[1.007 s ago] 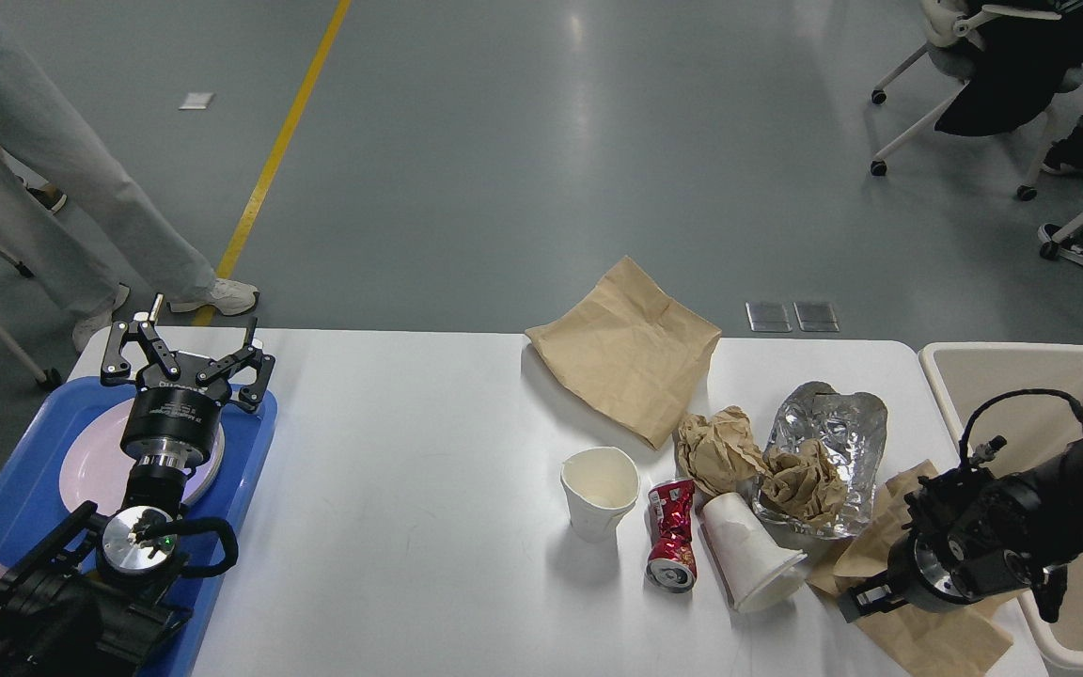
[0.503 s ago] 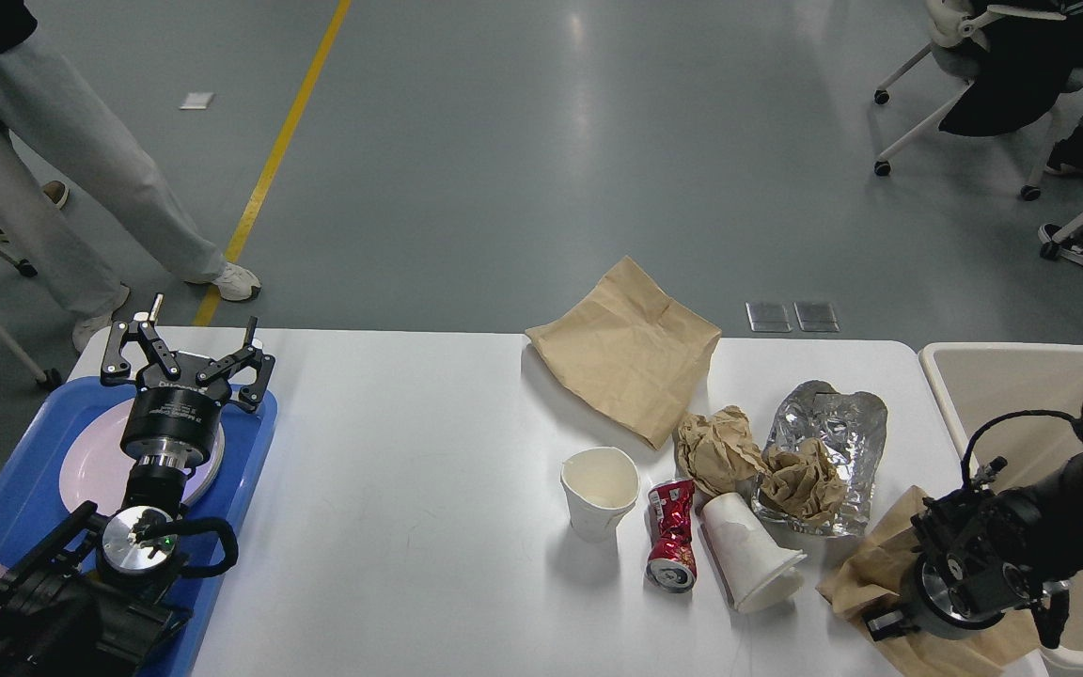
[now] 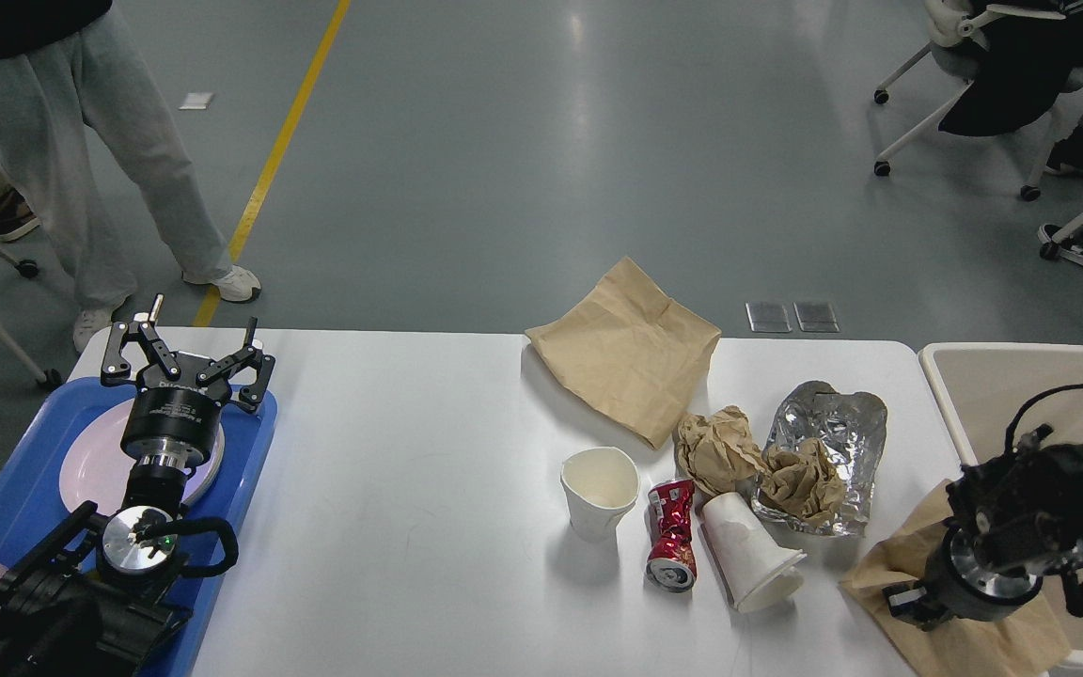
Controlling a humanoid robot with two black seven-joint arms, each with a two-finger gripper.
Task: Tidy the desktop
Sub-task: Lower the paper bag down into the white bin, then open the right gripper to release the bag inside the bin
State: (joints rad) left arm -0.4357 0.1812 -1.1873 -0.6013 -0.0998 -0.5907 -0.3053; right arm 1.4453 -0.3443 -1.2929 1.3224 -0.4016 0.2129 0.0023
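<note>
While trash is cluttering the tabletop (image 3: 410,489) centre-right, the right claw (image 3: 918,602) is seemingly gripping brown paper (image 3: 974,649) near the beige bin (image 3: 941,376), likely for dumping; the left claw (image 3: 186,353) is hovering open.

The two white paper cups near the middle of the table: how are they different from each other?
The left paper cup stands upright with its mouth facing up; the right paper cup lies tipped on its side, mouth toward the near edge. The upright one stands alone on bare desktop; the fallen one lies beside the crushed red can and appears to touch the foil wrapper. Both are white and look empty.
</note>
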